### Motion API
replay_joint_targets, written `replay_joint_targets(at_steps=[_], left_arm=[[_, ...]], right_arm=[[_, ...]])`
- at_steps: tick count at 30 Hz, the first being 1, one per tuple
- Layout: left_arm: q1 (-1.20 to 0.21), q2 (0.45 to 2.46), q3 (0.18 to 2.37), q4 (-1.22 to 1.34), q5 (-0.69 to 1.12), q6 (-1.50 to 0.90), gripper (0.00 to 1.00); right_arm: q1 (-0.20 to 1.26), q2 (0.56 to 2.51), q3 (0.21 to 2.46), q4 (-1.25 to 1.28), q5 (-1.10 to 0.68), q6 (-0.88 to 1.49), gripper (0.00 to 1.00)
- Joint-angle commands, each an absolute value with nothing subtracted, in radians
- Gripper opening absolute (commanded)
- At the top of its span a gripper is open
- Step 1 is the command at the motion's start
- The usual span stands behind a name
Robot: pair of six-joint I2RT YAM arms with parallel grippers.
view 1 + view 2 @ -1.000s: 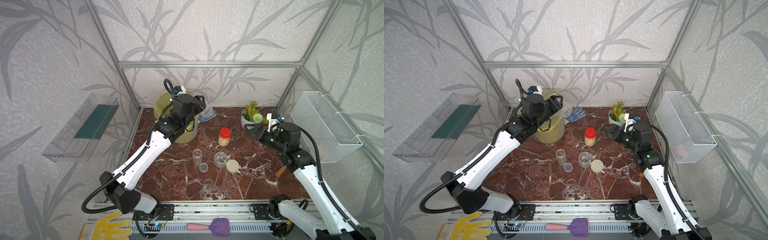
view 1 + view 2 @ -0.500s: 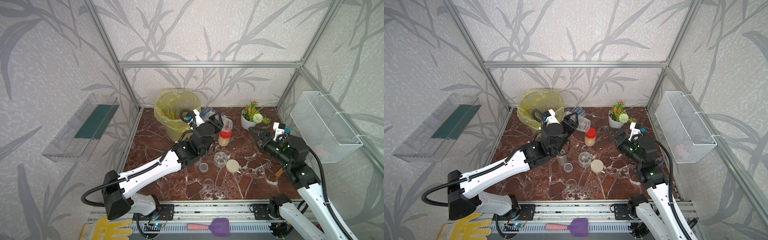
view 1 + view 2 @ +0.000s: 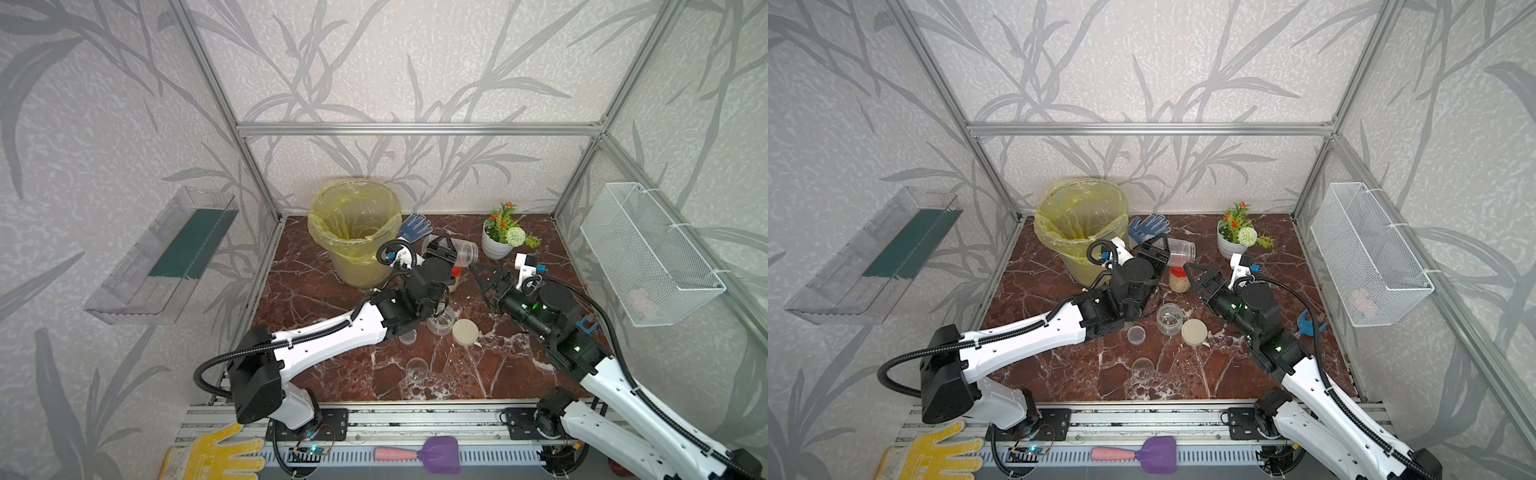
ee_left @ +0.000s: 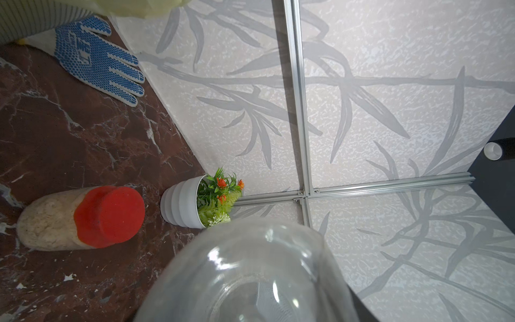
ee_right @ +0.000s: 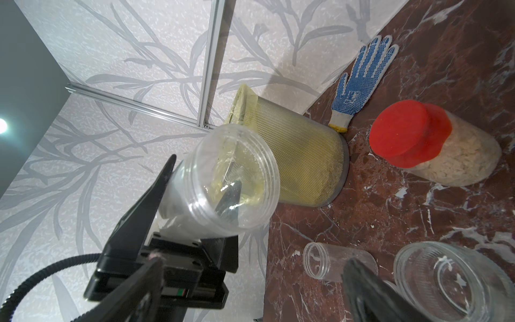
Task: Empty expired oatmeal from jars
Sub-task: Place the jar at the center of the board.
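The left gripper point(image 3: 1156, 249) is clamped on a clear jar point(image 3: 1181, 249), one finger on each side of the body near its bottom, so the threaded mouth stays free. In the right wrist view this clear jar point(image 5: 231, 181) looks empty; I see no flakes inside, only the yellow liner through its wall. I judge it is light and stiff, with a smooth wall that can slip, so a hold around the middle of the body seems safer than at the rim. Its long axis lies almost level in the air above the table point(image 3: 1059, 316), between the bucket point(image 3: 1079, 224) and the flower pot point(image 3: 1227, 245). The mouth points away from the bucket, toward the right arm, and the bottom points back to the bucket. The right gripper point(image 3: 1195, 277) has its jaws wide apart and holds nothing; it hovers just beside the mouth of the clear jar, not touching it as far as I can tell. The red-capped jar stands upright on the table with its cap on top and is filled almost to the cap with oatmeal point(image 5: 459, 164), so I expect it is heavier. A good hold would be the body below the cap, leaving the cap free for the other gripper to unscrew. Nearer the front, a squat open jar point(image 3: 1169, 319) stands beside its beige lid point(image 3: 1195, 332).
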State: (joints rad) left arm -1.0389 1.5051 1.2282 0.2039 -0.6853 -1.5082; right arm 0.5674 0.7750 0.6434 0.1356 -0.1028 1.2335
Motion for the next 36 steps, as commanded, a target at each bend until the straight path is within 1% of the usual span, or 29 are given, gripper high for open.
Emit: replay_joint_targets(at_steps=[1, 7, 15, 23, 29, 36], left_arm=[[-1.047, 1.469, 1.179, 0.251, -0.702, -1.612, 0.00], [-1.063, 1.475, 1.119, 0.317, -0.682, -1.687, 0.00], [-1.101, 1.486, 1.110, 0.388, -0.742, -1.680, 0.02], [-1.113, 1.552, 1.118, 0.432, -0.693, -1.735, 0.02], [-1.127, 1.546, 1.131, 0.430, -0.683, -1.704, 0.02], [-1.134, 1.557, 1.131, 0.448, -0.668, -1.710, 0.02]], right_arm=[[0.581, 0.782, 0.635, 0.254, -0.031, 1.263, 0.99], [0.605, 0.823, 0.638, 0.314, -0.020, 1.284, 0.98], [0.626, 0.831, 0.629, 0.310, 0.016, 1.306, 0.96], [0.627, 0.865, 0.613, 0.388, -0.005, 1.341, 0.95], [0.626, 0.867, 0.617, 0.400, -0.009, 1.346, 0.88], [0.627, 0.874, 0.603, 0.419, -0.020, 1.356, 0.74]])
